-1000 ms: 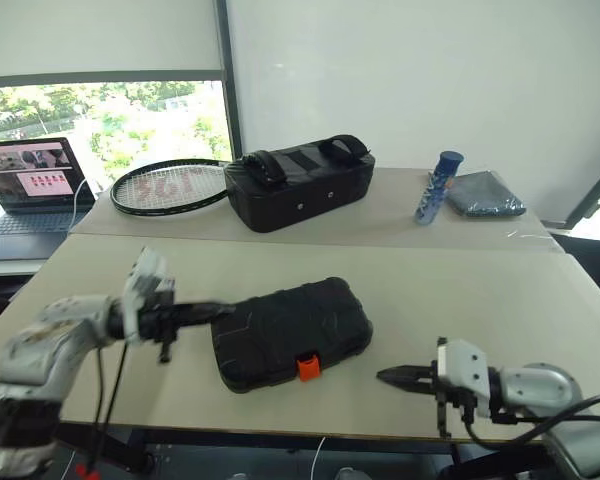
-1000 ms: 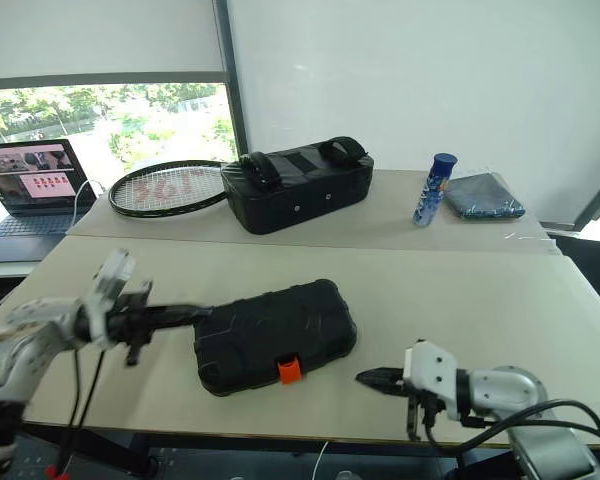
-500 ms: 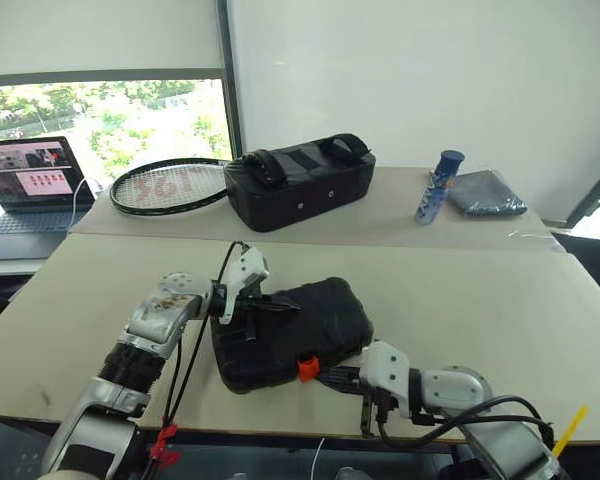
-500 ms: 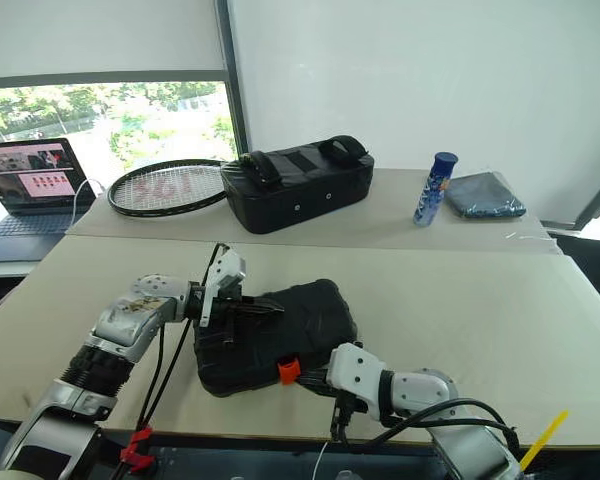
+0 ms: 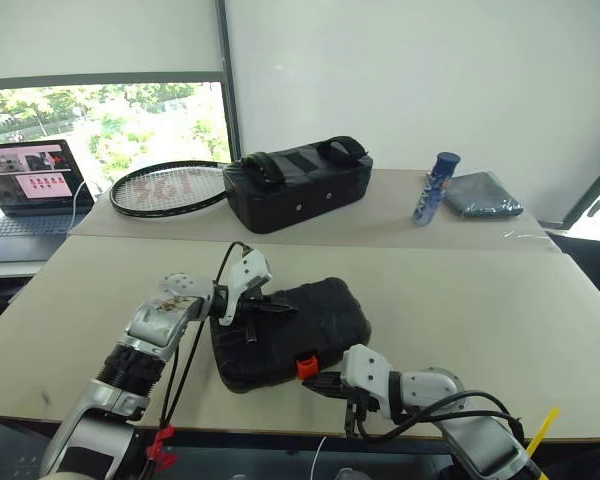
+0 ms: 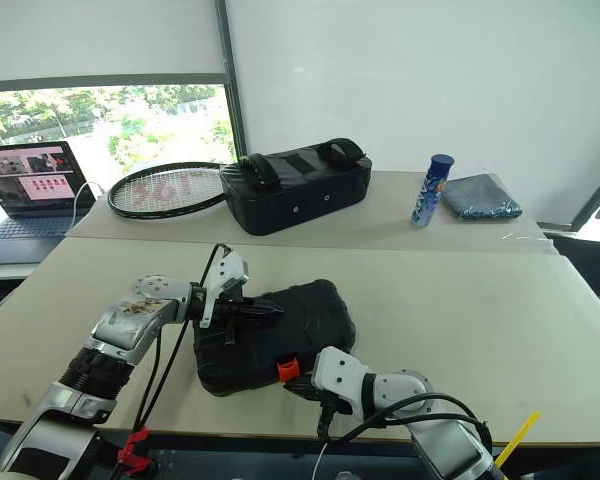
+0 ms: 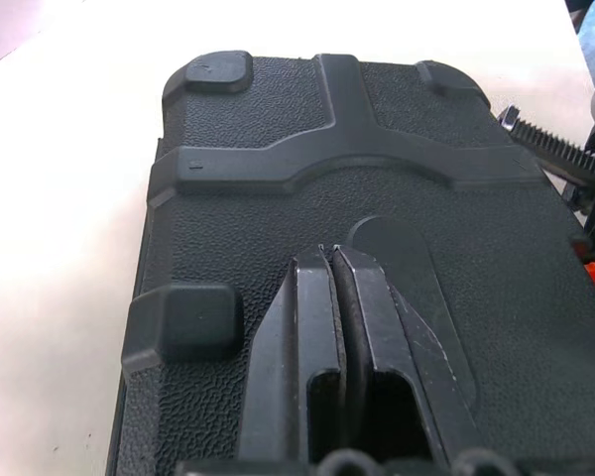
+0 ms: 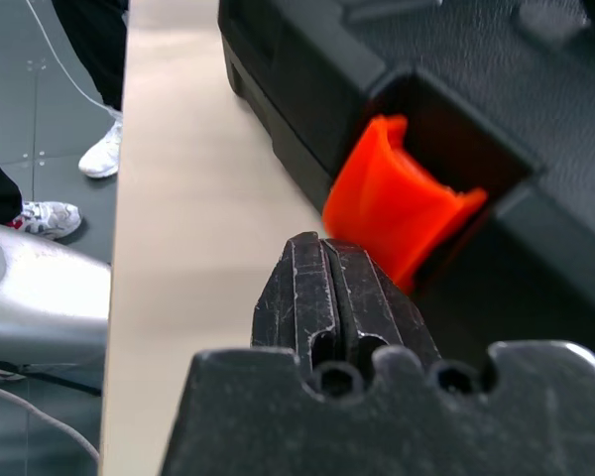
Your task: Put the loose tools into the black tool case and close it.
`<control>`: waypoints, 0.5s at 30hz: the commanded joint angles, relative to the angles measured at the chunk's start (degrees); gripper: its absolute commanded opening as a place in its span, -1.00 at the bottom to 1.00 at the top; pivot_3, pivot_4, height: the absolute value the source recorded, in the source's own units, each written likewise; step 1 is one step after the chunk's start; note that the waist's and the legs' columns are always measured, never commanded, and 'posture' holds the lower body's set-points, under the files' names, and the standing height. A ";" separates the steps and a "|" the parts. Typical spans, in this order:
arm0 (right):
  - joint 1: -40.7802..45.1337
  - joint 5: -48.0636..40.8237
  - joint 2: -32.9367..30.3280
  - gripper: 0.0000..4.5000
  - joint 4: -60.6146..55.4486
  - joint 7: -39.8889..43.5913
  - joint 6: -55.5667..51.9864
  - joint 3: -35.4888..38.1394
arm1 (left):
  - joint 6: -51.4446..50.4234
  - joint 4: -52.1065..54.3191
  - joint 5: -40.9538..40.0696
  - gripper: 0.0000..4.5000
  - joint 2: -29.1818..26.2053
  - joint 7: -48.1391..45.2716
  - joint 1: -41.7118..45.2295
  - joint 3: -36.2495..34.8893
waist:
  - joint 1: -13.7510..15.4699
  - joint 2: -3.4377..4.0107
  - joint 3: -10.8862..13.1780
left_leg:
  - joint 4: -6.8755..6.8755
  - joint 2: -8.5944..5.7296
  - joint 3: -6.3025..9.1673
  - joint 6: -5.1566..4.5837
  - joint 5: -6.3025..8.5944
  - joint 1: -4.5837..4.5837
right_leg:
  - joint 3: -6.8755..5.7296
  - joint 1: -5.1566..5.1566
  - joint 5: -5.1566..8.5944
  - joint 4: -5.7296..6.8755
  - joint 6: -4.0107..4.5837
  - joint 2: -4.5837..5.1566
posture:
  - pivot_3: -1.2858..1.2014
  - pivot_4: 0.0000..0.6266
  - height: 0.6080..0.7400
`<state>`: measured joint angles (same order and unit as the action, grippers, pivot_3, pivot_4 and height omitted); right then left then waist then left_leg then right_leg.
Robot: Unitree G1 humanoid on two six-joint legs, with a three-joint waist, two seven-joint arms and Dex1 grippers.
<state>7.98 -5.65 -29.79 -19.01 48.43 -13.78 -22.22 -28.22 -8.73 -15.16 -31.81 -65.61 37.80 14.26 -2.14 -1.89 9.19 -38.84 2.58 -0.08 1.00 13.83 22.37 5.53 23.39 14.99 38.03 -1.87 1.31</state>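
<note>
My right gripper (image 8: 327,260), fingers pressed together and holding nothing, sits at the near bench (image 5: 540,330) edge with its tip just beside the orange latch (image 8: 402,203), at about four o'clock from it; I judge I am there to push the latch home. The black tool case (image 5: 300,325) lies shut and flat in the middle of the near bench, latch facing me. My left gripper (image 7: 335,260), fingers also together and empty, reaches in from nine o'clock and rests on the ribbed lid, probably to steady the case. At twelve o'clock, well apart, stand a black fabric bag (image 5: 298,185) and a racket (image 5: 170,187)
</note>
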 commanded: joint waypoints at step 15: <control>6.00 0.97 5.86 -1.00 1.46 -3.19 -1.85 2.13 | -4.84 -3.52 5.88 -0.92 -0.36 4.55 -5.61 5.32 | -0.51 -0.08 -0.21 | 0.13 0.03 0.00 0.00 0.01 -1.21 | 0.07 -1.07 0.13 -0.08 -0.02 -0.04 | 0.03 -0.52 1.00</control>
<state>11.03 -4.12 -25.38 -15.60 47.91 -16.06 -22.34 -28.66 -8.42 -13.29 -31.80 -61.40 36.19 14.63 -2.65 -1.97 8.98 -38.70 2.61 -0.08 1.00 13.83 21.15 5.60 22.32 15.12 37.94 -1.89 1.27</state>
